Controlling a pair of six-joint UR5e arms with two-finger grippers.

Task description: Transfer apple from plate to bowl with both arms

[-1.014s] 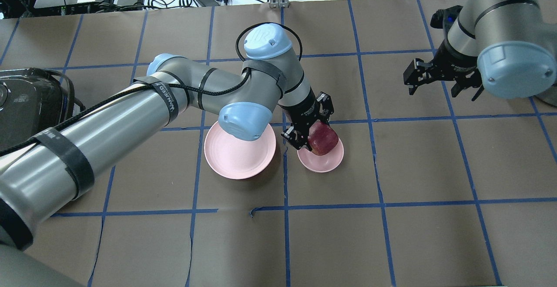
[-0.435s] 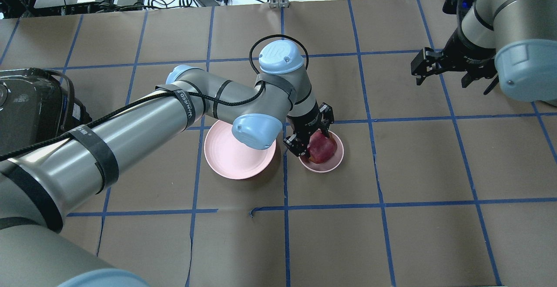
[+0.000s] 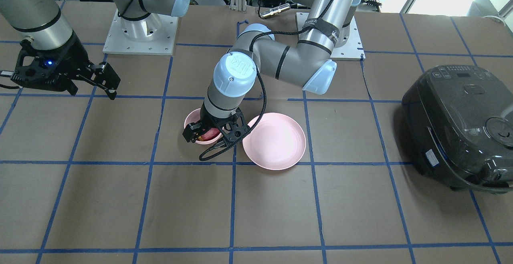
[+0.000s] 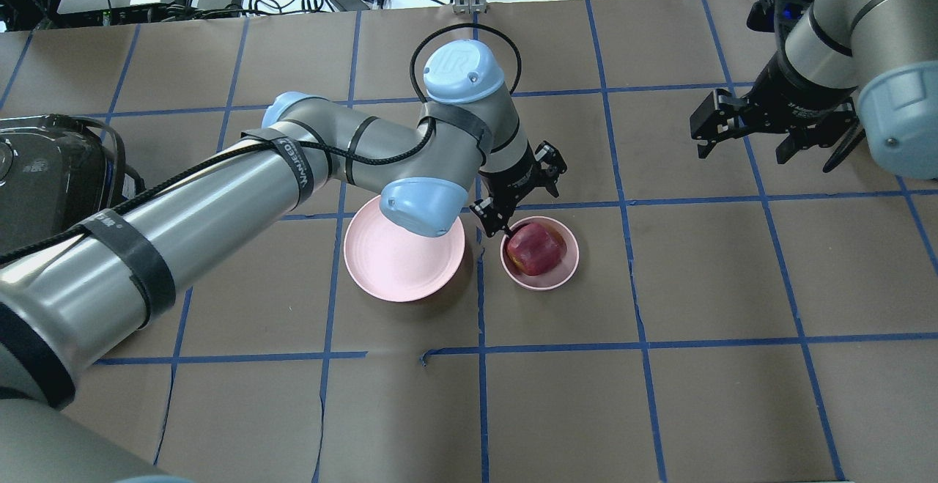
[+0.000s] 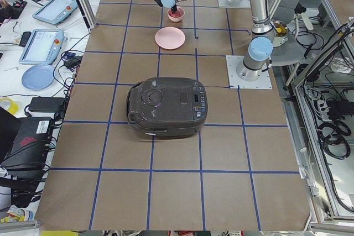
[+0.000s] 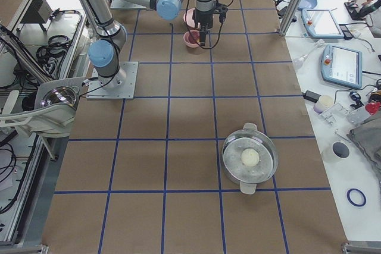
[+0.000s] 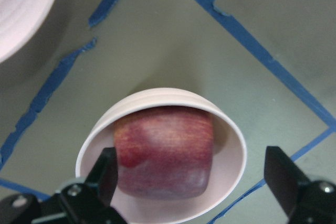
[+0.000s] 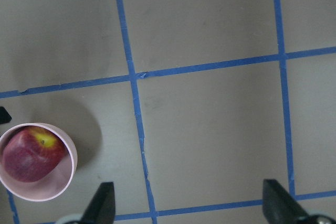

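**Apple sitting in the bowl, both end effectors spread wide**

The apple (image 4: 536, 248) is lying inside the bowl (image 4: 564, 272), which is standing on the counter (image 4: 733, 285) just beside the bare plate (image 4: 396, 263), the two not touching. The left end effector (image 4: 529, 208) is hovering over the bowl's far rim with its fingers spread wide, gripping nothing; in the left wrist view they are showing on either side of the apple, clear of it. The right end effector (image 4: 766, 160) is hanging well apart from the bowl, on the robot's right, also spread wide and carrying nothing.
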